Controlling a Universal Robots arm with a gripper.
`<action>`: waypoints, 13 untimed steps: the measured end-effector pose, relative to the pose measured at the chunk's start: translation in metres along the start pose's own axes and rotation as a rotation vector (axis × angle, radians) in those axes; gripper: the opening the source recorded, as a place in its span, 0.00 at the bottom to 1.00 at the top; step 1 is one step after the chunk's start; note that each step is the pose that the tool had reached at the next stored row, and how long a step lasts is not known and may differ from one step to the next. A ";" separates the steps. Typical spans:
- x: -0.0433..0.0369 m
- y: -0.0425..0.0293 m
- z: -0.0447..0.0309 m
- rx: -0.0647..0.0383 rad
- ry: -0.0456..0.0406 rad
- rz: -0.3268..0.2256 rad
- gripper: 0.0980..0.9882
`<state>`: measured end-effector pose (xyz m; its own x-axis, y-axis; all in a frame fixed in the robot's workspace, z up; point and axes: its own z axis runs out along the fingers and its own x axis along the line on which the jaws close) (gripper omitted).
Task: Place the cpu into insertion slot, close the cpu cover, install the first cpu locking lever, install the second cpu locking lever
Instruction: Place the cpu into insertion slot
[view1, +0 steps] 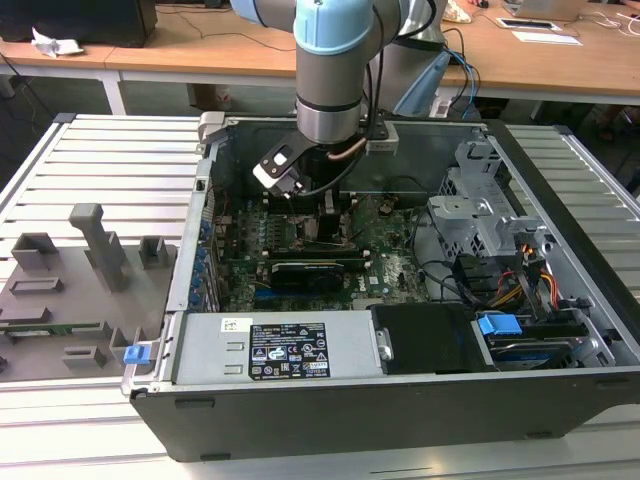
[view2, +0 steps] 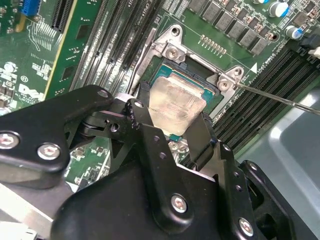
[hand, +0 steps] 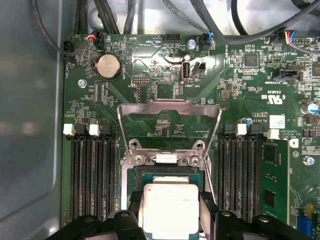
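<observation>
**Chip Pinched Over Its Open Socket**

The cpu (view2: 175, 105) was a small flat square with a dull, faintly smeared silver-beige face and a thin teal edge under the metal. It lay directly over the insertion slot (view2: 196, 70), inside the slot's silver rim. Whether it was fully seated or hung just above the slot could not be told.

The second wrist view looked along the black fingers (view2: 202, 135) at a slant. It showed the chip's thickness, and a thin wire locking lever (view2: 280, 97) reaching out from one corner of the slot across the memory slots (view2: 250, 115).

The first wrist view looked squarely down on the chip. There the cpu cover (hand: 170, 104) stood open, a silver frame clear of the slot. The green motherboard (hand: 165, 65) was visible through the cover's window, and a coin cell (hand: 108, 66) sat further off.

The exterior view gave the setting. The arm (view1: 330, 70) reached down into an open computer case (view1: 560, 260). The gripper (view1: 328, 222) was low over the board, just behind a black graphics card (view1: 310, 270).

In both wrist views the jaws were drawn in on the chip, with one finger pressed against each of two opposite edges. They were spread no wider than the chip itself.
</observation>
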<state>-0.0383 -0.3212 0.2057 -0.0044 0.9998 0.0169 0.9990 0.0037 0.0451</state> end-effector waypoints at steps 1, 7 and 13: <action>0.0005 0.0001 0.0004 0.000 0.0001 0.000 0.49; 0.0026 0.0004 0.0034 0.000 0.0002 0.000 0.49; 0.0026 0.0003 0.0049 0.000 0.0002 0.000 0.49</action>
<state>-0.0378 -0.3185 0.2009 -0.0044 0.9998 0.0170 0.9990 0.0037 0.0447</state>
